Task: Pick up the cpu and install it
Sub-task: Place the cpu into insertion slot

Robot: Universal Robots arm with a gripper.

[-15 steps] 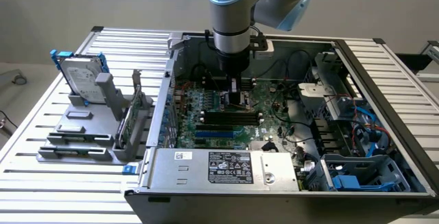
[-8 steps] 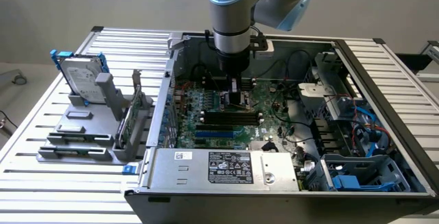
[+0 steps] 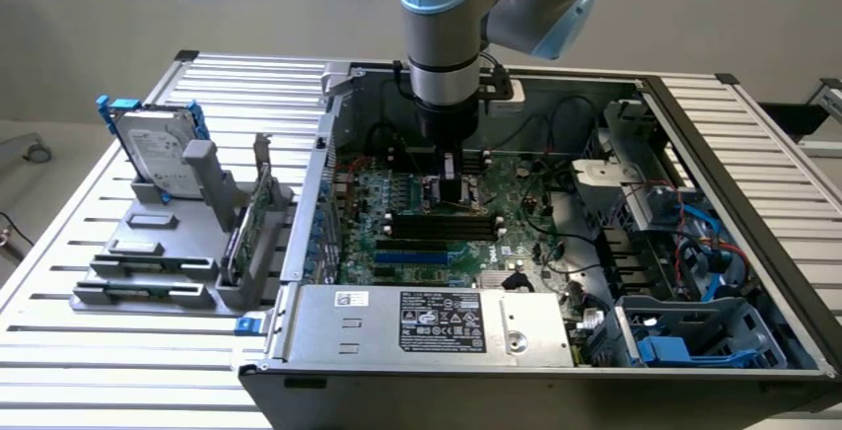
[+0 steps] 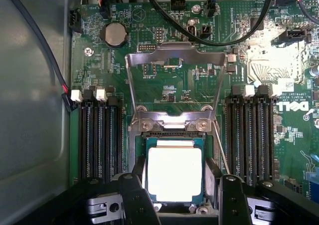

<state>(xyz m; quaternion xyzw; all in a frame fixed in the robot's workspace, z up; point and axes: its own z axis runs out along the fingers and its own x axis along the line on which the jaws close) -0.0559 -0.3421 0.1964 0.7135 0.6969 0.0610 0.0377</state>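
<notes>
Cpu (image 4: 174, 172) lies in socket (image 4: 172, 133), between gripper (image 4: 180, 185) fingers (image 4: 134, 197) held apart.

The cpu (image 4: 174, 174) has a pale silver-grey top with a thin teal rim. Around it, the motherboard (image 4: 169, 85) is green, and its memory slots (image 4: 249, 140) are black with white latches. The socket frame (image 4: 149, 59) is bare silver metal. The fingers (image 4: 137, 200) of the pincer (image 4: 180, 181) are black. The arm (image 3: 441, 45) is silver-grey with light blue caps. The counter (image 3: 79, 351) is ribbed in pale grey slats. Near its edge at the exterior view's left, a silver hard drive (image 3: 156, 149) has blue brackets.
</notes>
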